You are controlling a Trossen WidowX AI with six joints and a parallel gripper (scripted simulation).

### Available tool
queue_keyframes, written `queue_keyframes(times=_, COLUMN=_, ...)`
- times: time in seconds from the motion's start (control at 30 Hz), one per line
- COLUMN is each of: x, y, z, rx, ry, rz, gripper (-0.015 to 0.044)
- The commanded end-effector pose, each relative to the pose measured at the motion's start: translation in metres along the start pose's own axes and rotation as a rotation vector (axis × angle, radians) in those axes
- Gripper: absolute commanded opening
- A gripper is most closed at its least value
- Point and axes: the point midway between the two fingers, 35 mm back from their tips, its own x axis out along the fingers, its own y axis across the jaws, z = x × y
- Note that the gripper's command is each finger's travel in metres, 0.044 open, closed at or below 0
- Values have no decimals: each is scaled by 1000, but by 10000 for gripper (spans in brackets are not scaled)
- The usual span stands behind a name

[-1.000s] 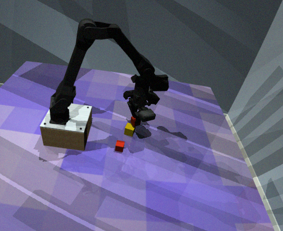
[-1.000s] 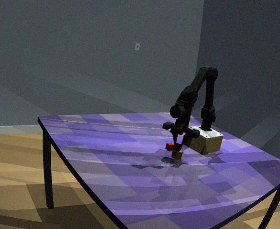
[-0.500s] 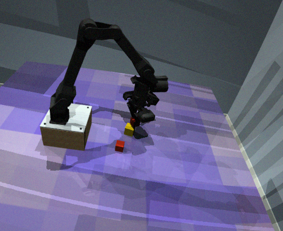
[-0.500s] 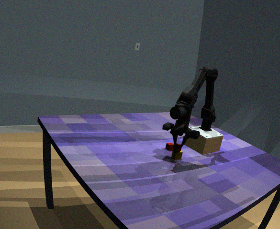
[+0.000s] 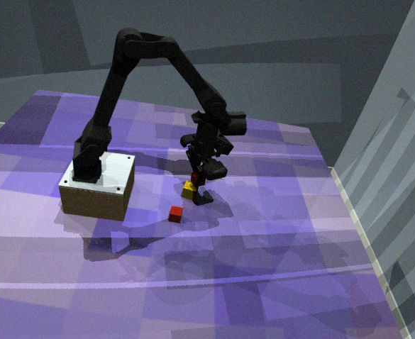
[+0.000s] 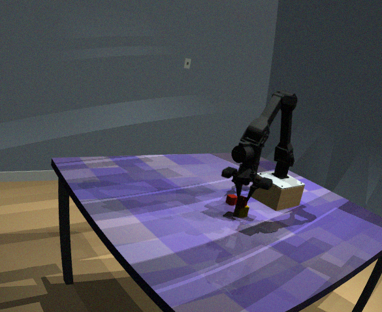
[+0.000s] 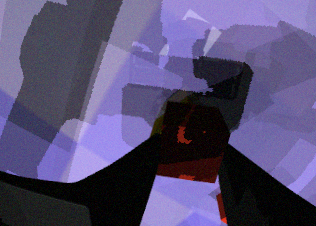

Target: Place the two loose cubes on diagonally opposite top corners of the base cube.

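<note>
While the gripper [image 5: 197, 181] pinches a red cube [image 5: 196, 178] at a partly closed width, lowering it off-centre could let it tip off the yellow base cube [image 5: 189, 190] directly beneath, or nudge that cube. Contact between the two seems close, though the wrist view is too dark to confirm it. Toward the desk's near edge, the second red cube [image 5: 175, 213] sits apart, beside the arm's mounting box [image 5: 97, 191].

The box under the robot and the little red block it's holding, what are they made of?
The box looks like wood or cardboard: flat tan-brown sides, under a white plate with dark corner dots, maybe screws. The held red cube in the gripper looks like painted plastic or wood: plain matte colour, no grain or shine. I can't be sure of either.
</note>
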Motion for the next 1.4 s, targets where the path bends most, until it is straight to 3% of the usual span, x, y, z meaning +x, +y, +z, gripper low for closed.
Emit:
queue_keyframes(times=0.0, x=3, y=0, z=-2, rx=-3, ry=8, rz=1, gripper=105)
queue_keyframes(times=0.93, x=3, y=0, z=-2, rx=-3, ry=8, rz=1, gripper=105)
queue_keyframes(times=1.07, x=3, y=0, z=-2, rx=-3, ry=8, rz=1, gripper=205)
queue_keyframes(times=1.37, x=-7, y=0, z=0, rx=0, ry=2, rz=1, gripper=205)
